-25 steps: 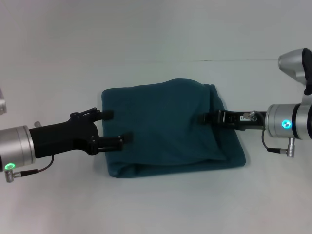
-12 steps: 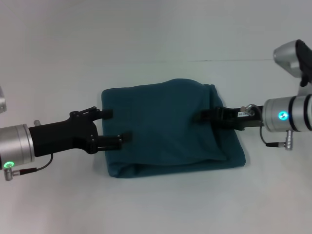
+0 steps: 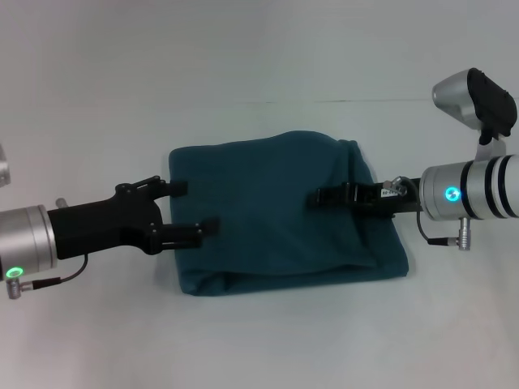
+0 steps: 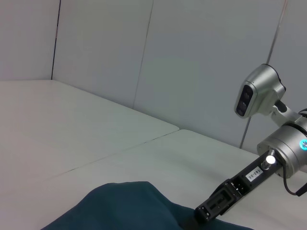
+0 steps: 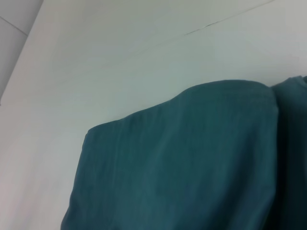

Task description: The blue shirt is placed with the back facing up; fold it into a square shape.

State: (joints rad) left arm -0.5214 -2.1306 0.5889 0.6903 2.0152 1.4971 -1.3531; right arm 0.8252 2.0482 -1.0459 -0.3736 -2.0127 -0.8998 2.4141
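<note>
Folded into a rough rectangle and lying flat on the white table point(image 3: 97, 340): the blue shirt point(image 3: 268, 235), between the two grippers. Bulged a little along the far edge, with a loose layer showing along the near edge.

Left gripper point(image 3: 195, 211) at the shirt's left edge, jaws spread, one fingertip over the cloth near the far left corner and the other over the left edge closer in; whether touching the cloth or above it, cannot tell. Nothing pinched between them.

Right gripper point(image 3: 318, 197) reaching in over the shirt's right half, tip well inside the cloth's outline, arm level above the right edge. Jaws seen edge-on as one dark bar; spread or pressed together, cannot tell.

In the left wrist view, same right gripper point(image 4: 204, 213) just beyond a hump of blue cloth. In the right wrist view, only teal cloth against the pale table, rounded far edge uppermost.
</note>
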